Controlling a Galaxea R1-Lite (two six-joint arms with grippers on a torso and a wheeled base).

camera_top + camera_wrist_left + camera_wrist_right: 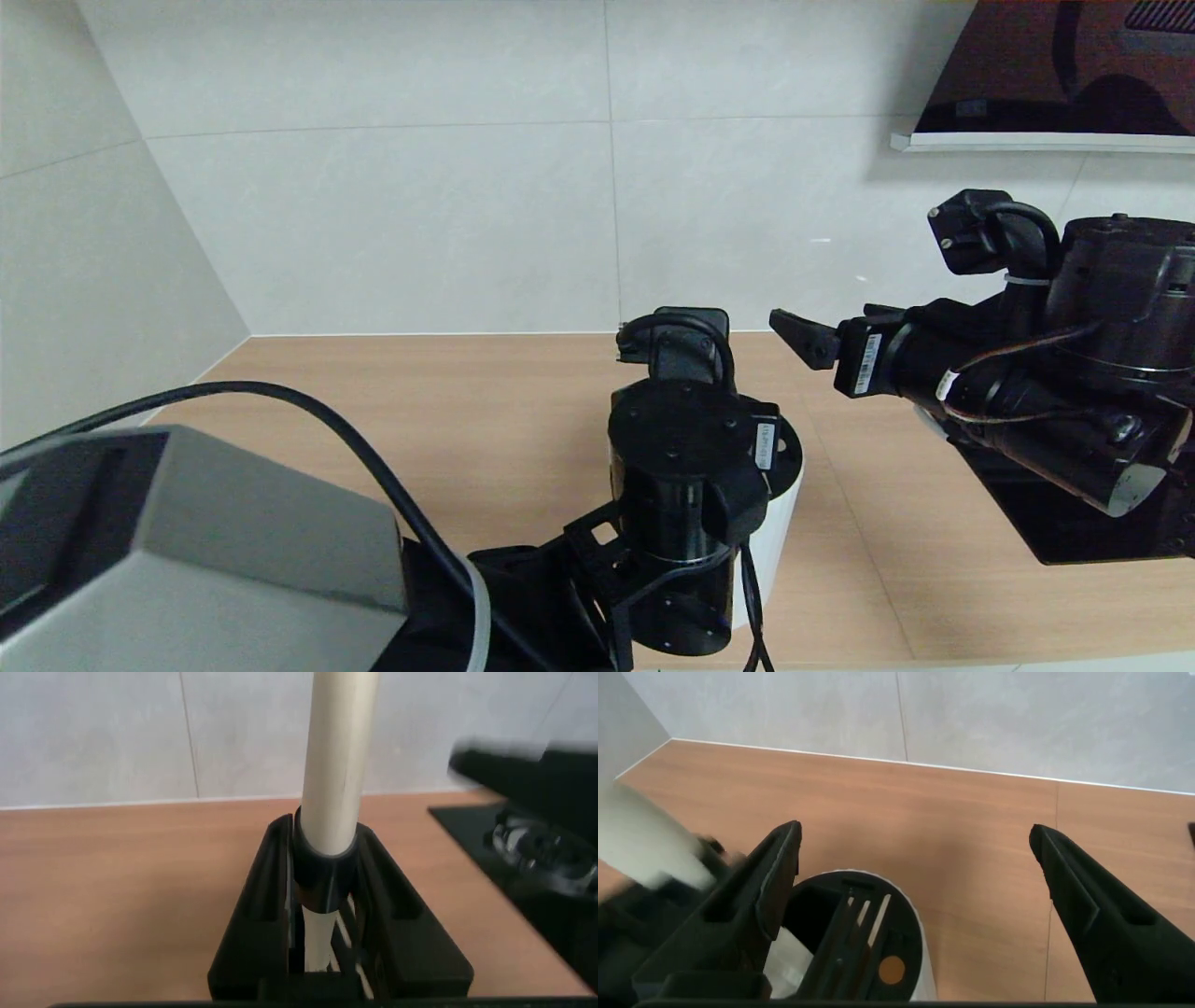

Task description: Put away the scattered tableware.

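My left gripper (325, 835) is shut on the cream handle (338, 756) of a utensil that stands upright between its fingers, with a dark metal collar at the grip. In the head view the left wrist (691, 439) sits right over a white round utensil holder (780, 523) on the wooden counter. The holder (920, 966) has a black divided insert with a few thin slots in it. The cream handle (640, 845) shows beside it. My right gripper (915, 833) hangs open above the holder, fingers wide apart; in the head view this gripper (822, 331) points left, to the right of the left wrist.
A black cooktop (1055, 523) is set into the counter at the right, under the right arm, and shows as the cooktop (533, 849) in the left wrist view. Tiled walls close the back and left. A range hood (1055, 75) hangs at upper right. Bare counter (420, 411) lies left of the holder.
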